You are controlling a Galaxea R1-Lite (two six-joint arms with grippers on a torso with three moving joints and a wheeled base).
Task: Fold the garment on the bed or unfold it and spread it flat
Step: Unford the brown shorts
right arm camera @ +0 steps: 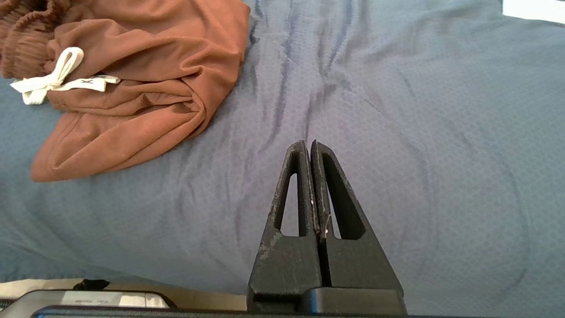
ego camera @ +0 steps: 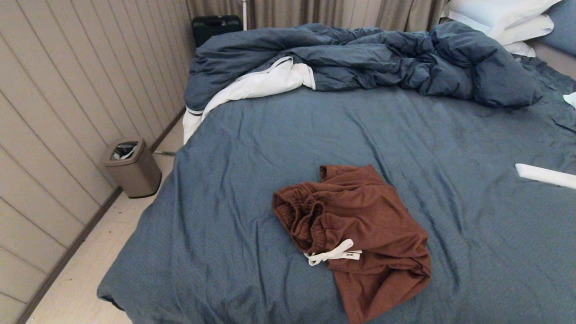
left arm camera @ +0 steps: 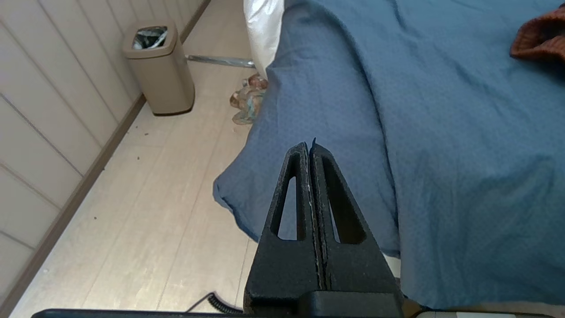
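The rust-brown knit shorts (ego camera: 360,225) lie crumpled in the lower middle of the head view, gathered waistband at the left of the heap, the white drawstring (ego camera: 332,255) trailing off its lower edge. They rest on the slate-blue sheet of the large bed (ego camera: 252,148). A rumpled dark blue duvet with white lining (ego camera: 369,58) is bunched across the top of the frame, white pillows (ego camera: 499,18) in the upper right corner. A taupe waste bin (ego camera: 132,167) stands on the floor at left. The left gripper (left arm camera: 309,148) hangs over the bed's corner, fingers pressed together, holding nothing. The right gripper (right arm camera: 308,146) is likewise closed and empty above bare sheet, apart from the shorts.
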